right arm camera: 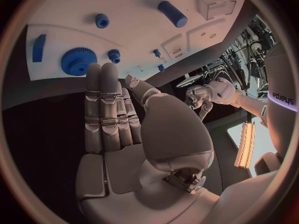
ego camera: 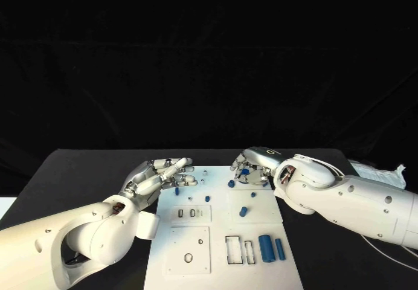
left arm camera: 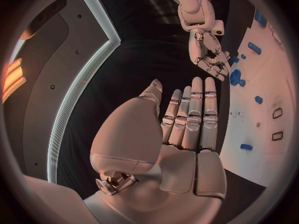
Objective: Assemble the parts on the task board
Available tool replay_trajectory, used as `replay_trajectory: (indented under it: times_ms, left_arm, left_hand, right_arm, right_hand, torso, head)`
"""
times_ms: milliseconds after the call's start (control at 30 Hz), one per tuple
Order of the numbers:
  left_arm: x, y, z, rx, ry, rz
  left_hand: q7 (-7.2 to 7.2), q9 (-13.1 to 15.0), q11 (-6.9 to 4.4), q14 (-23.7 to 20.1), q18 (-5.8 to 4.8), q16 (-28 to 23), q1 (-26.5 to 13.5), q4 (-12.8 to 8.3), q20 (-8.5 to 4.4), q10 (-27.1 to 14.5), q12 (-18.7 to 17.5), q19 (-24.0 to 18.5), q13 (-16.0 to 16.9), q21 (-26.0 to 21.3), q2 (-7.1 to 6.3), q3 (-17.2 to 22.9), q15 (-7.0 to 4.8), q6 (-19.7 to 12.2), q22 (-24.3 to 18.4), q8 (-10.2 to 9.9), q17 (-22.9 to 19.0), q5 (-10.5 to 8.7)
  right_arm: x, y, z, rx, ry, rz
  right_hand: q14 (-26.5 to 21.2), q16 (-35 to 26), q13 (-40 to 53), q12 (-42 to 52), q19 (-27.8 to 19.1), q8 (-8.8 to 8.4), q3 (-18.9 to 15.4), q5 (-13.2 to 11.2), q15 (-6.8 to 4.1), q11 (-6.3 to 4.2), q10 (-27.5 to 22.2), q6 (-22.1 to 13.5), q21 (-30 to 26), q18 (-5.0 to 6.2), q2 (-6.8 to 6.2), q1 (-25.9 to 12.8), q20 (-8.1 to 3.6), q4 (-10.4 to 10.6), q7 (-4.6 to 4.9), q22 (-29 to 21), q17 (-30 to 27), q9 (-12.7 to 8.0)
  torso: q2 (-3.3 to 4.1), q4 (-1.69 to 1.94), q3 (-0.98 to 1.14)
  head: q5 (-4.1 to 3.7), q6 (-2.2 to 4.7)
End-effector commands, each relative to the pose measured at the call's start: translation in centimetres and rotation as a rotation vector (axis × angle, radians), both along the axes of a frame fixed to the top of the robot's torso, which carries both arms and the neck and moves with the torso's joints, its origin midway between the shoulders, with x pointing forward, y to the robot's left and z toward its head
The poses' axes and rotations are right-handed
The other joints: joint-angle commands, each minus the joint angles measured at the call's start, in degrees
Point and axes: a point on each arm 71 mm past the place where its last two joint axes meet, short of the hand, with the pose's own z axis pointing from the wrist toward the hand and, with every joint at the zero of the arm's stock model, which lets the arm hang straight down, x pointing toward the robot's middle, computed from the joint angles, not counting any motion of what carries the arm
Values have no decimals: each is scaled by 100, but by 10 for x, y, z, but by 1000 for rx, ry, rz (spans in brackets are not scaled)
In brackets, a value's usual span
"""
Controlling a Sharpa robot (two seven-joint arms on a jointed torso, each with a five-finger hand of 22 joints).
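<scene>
Head view: black table [ego camera: 78,175] w/ white task board [ego camera: 222,241] mid-table, running from between both hands back toward robot. Left hand [ego camera: 163,173] at board's far left corner, fingers out straight & close together, nothing held; same in left wrist view [left arm camera: 187,119], flat palm over dark table just beside board edge. Right hand [ego camera: 252,167] over board's far right area, fingers extended side by side, nothing in grasp; right wrist view [right arm camera: 115,114] confirms flat empty hand, fingertips near blue gear [right arm camera: 78,60]. Hands apart, facing across board's far end.

Parts, big to small: two blue cylinders [ego camera: 272,248] upright-lying side by side on near right of board, well behind right hand; gear just beyond right fingertips; oblong blue piece [ego camera: 244,211] mid-board, nearer robot than right hand; small blue pegs [ego camera: 208,197] between the hands, one [ego camera: 177,191] just beside left hand. Rectangular slots [ego camera: 189,212] in board behind left hand, open frame [ego camera: 237,249] beside cylinders.
</scene>
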Motion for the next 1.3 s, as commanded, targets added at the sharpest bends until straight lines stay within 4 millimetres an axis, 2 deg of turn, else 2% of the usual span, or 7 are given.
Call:
replay_trajectory:
  times_ms: [33,267,433,533,833,1133,1300]
  left_arm:
    - [-2,-3,2,-16,4,-23]
    - [-3,-3,3,-16,6,-28]
    - [-3,-3,3,-15,8,-29]
    - [-3,-3,3,-15,9,-29]
    - [-3,-3,3,-13,12,-29]
    - [-3,-3,3,-11,15,-31]
    - [-3,-3,2,-10,17,-30]
  left_hand:
    - [44,-8,35,-5,60,-40,3,-23,5,19,-35,15,-5,-22,45,4,30,-9,-5,-15,5,0]
    - [47,-8,38,-6,60,-45,1,-25,6,16,-41,16,-5,-26,45,0,32,-11,-8,-20,8,0]
    - [54,-9,43,-4,60,-58,-6,-29,9,12,-54,17,-5,-35,42,-10,35,-16,-14,-33,15,0]
    - [54,-9,43,-4,60,-58,-6,-29,9,12,-54,17,-5,-35,42,-10,35,-16,-14,-33,15,0]
    - [61,-9,48,-2,60,-69,-13,-32,12,8,-67,19,-4,-42,41,-20,39,-22,-20,-45,23,0]
    - [61,-9,48,-2,60,-69,-13,-32,12,8,-67,19,-4,-42,41,-20,39,-22,-20,-45,23,0]
    - [63,-9,50,-1,60,-73,-15,-34,13,6,-72,20,-4,-45,41,-23,39,-24,-22,-49,25,0]
  right_arm:
    - [2,1,-2,-141,-11,-22]
    - [3,3,-1,-189,-4,-24]
    - [3,7,-3,-219,10,-15]
    - [4,8,-4,-231,16,-12]
    - [5,12,-6,-243,25,3]
    - [6,17,-6,-241,24,9]
    - [5,19,-6,-234,17,14]
  right_hand:
    - [167,318,-2,-18,-69,-9,53,-32,-23,4,-73,-17,251,25,-91,18,5,117,-36,176,225,-3]
    - [210,1812,-5,-20,250,-4,139,-61,-5,2,-172,-35,1527,-161,-202,72,33,315,-47,1690,1782,0]
    - [224,2638,-4,-19,438,-3,179,-74,6,2,-159,-30,2228,-270,-254,118,50,435,-44,2556,2653,1]
    - [226,2888,-3,-16,495,0,191,-79,10,-1,-148,-21,2433,-304,-266,137,56,474,-51,2820,2926,3]
    - [239,3391,-2,-14,634,5,216,-80,4,-6,-106,22,2852,-377,-274,173,62,562,-57,3363,3476,7]
    - [248,3636,0,-10,725,7,236,-80,-4,-17,-59,55,3072,-418,-263,185,56,616,-57,3657,3745,10]
    - [250,3726,1,-10,758,6,226,-92,-3,-17,-38,67,3155,-435,-273,165,57,654,-53,3770,3839,10]
  torso:
    - [100,19,-13]
    - [168,31,-22]
    - [206,34,-14]
    - [218,37,-11]
    - [263,42,-21]
    - [302,62,-32]
    - [322,58,-34]
  head:
    - [-18,15]
    - [-17,27]
    - [-7,22]
    - [-12,17]
    - [-13,42]
    - [-18,59]
    - [-17,64]
